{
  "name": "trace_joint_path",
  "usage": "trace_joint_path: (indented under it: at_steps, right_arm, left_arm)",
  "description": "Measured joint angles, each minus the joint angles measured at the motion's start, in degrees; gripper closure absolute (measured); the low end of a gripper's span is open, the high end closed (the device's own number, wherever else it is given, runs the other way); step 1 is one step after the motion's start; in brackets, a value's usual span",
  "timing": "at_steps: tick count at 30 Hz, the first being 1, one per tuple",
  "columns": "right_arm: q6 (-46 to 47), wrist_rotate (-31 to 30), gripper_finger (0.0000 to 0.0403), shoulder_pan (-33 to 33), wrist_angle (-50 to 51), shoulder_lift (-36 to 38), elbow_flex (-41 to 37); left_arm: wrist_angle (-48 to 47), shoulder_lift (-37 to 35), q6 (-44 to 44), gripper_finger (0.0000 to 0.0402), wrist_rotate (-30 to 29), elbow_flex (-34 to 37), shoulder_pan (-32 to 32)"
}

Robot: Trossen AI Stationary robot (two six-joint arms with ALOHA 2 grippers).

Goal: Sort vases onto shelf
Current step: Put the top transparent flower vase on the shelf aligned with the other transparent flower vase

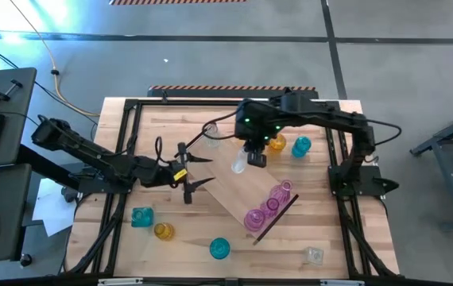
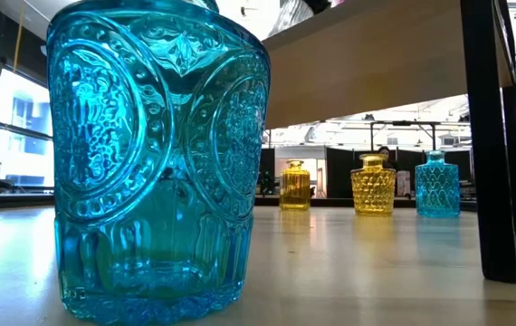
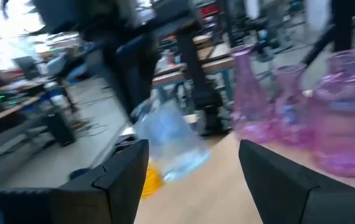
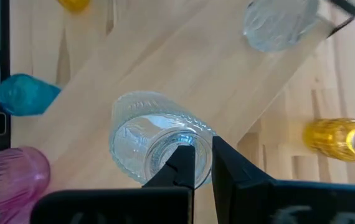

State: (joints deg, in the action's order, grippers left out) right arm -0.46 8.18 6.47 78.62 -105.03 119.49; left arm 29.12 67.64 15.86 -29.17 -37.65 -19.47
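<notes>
The shelf (image 1: pixel 246 189) is a light-wood board lying aslant in the middle of the table. Three pink vases (image 1: pixel 271 205) stand at its near right end. My right gripper (image 4: pixel 203 163) is over the middle of the shelf, shut on a clear vase (image 1: pixel 238 163). Another clear vase (image 4: pixel 280 22) stands by the far left end. My left gripper (image 1: pixel 201 171) hovers open just left of the shelf, level, with nothing between its fingers (image 3: pixel 123 177). It faces the held vase (image 3: pixel 168 140) and the pink vases (image 3: pixel 345 118). My right gripper holds the clear vase by the rim of its mouth (image 4: pixel 172 144), pinched between the two fingers. One finger lies over the opening and the other outside it. The fingers come steeply from above. The vase hangs below them, slightly tilted; whether its base touches the shelf, I cannot tell.
A yellow vase (image 1: pixel 276 143) and a teal vase (image 1: pixel 301 145) stand behind the shelf. On the near side are a teal vase (image 1: pixel 141 216), a yellow one (image 1: pixel 163 231), a teal one (image 1: pixel 219 248) and a clear one (image 1: pixel 314 255). A dark frame (image 1: pixel 127 143) runs around the tabletop.
</notes>
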Motion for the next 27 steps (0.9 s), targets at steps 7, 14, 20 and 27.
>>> trace_joint_path:
  at_steps: [7, 14, 20, 27]
  right_arm:
    - [-3.07, 1.91, 0.0402, 0.30, -0.02, -3.50, 0.01]
    - [-5.95, 1.93, 0.0402, 0.12, -0.04, -4.40, 0.01]
    - [-7.52, 1.94, 0.0402, -0.68, -0.09, -4.40, 0.01]
    - [-7.57, 3.81, 0.0402, -2.01, -0.32, -4.42, 0.01]
  left_arm:
    - [0.08, 2.17, -0.84, 0.0161, 0.71, -0.02, 0.39]
    - [3.97, 4.85, -2.25, 0.0161, 6.22, -0.02, 1.16]
    - [5.37, 4.83, -4.74, 0.0161, 9.47, -0.04, 1.62]
    - [5.92, 4.83, -7.60, 0.0161, 14.68, -0.04, 2.60]
